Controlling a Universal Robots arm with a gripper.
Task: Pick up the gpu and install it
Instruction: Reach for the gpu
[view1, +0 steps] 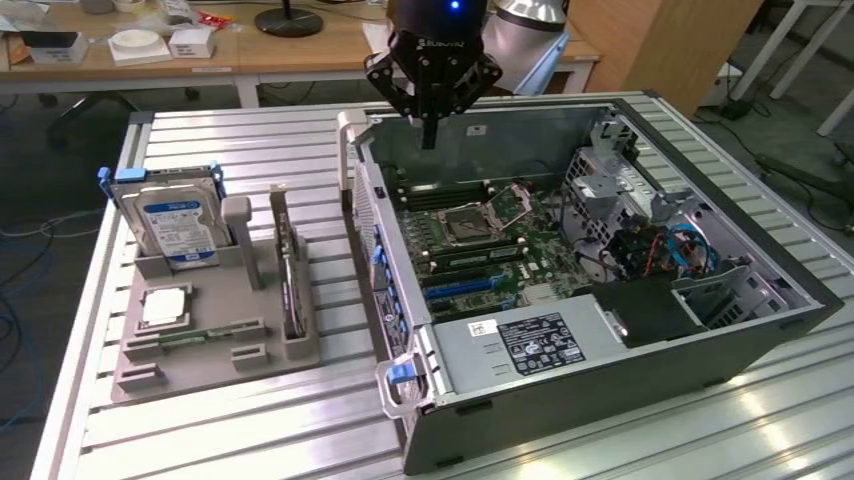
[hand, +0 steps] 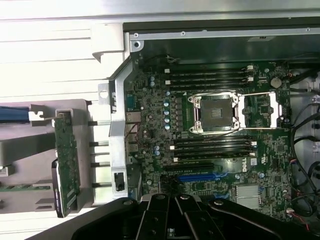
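Note:
The gpu (view1: 290, 275) stands on its edge in a slot of the grey holder (view1: 200, 360), on the exterior view's left. In the wrist view the gpu (hand: 66, 160) shows as a thin card with a green edge and a metal bracket. My gripper (view1: 429, 138) hangs above the inside of the open computer case (view1: 747, 330), well apart from the gpu. Its fingers are shut together and hold nothing. The wrist view looks down past the gripper (hand: 175, 201) onto the motherboard (hand: 150, 115).
A hard drive (view1: 174, 225) with a blue-white label stands upright in the holder beside the gpu. A memory stick (view1: 200, 335) and a square chip (view1: 163, 305) lie there too. Inside the case are the processor socket (hand: 217, 112), a blue slot (hand: 200, 176) and a power supply (view1: 534, 345).

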